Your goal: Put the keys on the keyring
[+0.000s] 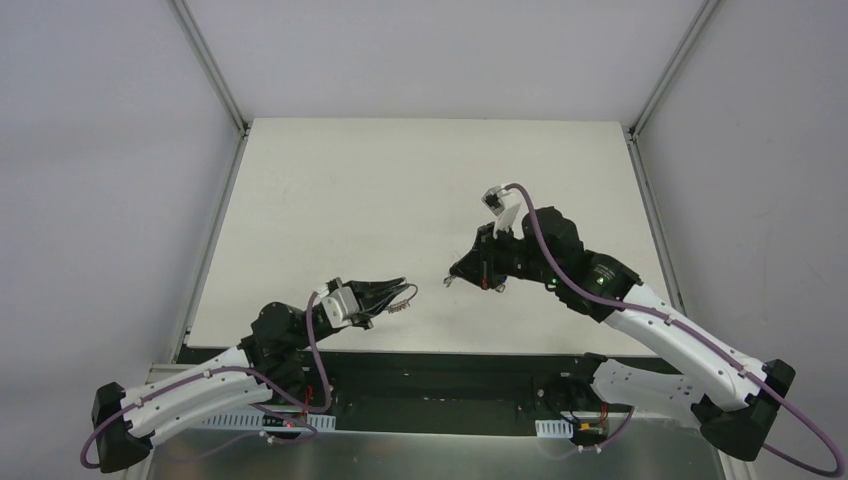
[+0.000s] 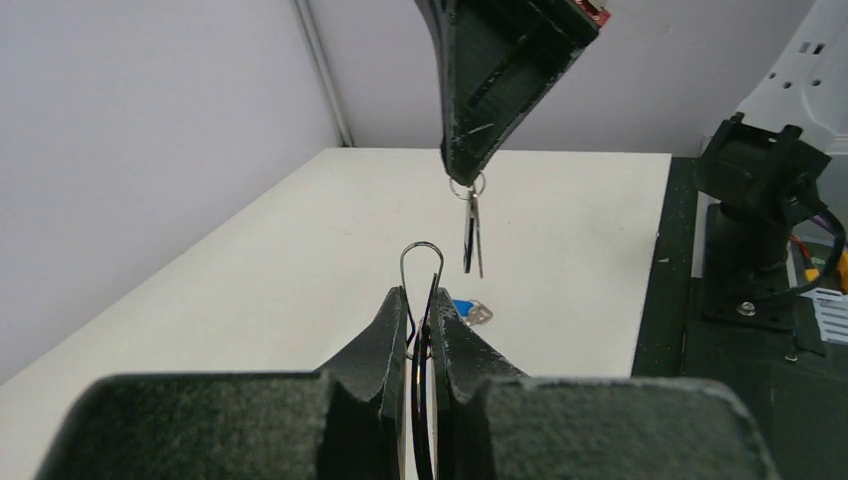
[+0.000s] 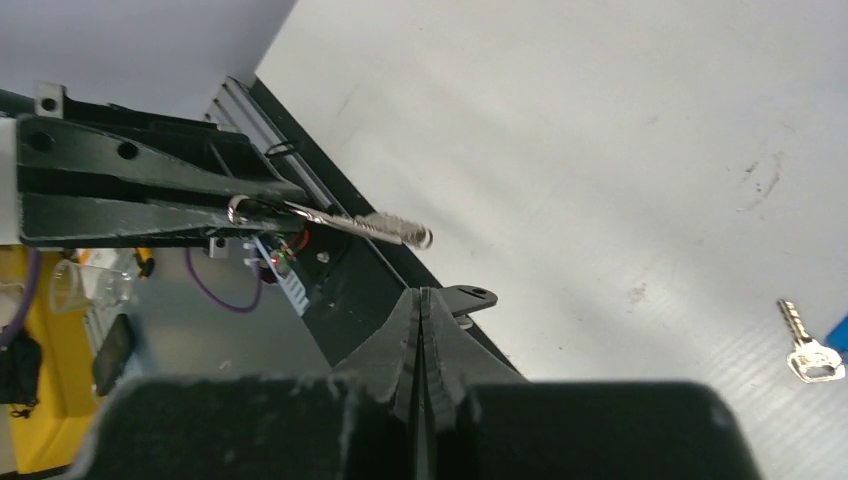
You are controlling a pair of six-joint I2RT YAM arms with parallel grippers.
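Three keys and one keyring, all over or on the near half of the bench [image 1: 400, 180]. Item one: keyring [image 3: 395, 231], a thin silver wire loop with a small ribbed metal piece at its end. It is held off the bench by the left hand [image 2: 420, 300], whose fingers are clamped together on the wire so that the rounded loop stands clear above the tips. Probably light and springy, likely to flex or twist if pushed, so best held close to the metal piece with the free end left exposed. Whether the loop is open cannot be told. Item two: black-headed key [image 2: 472, 235], dangling edge-on from a small loop pinched at the tip of the right hand [image 2: 465, 165], jaws fully together, just beyond and above the keyring and not touching it. Light and stiff, but free to swing, so the hole will be hard to steady. Item three: blue-headed key [image 3: 812, 355], lying flat beside a bare metal key on the bench toward the near edge, untouched. Tiny, with smooth metal likely to slip, so the plastic head offers the better hold.
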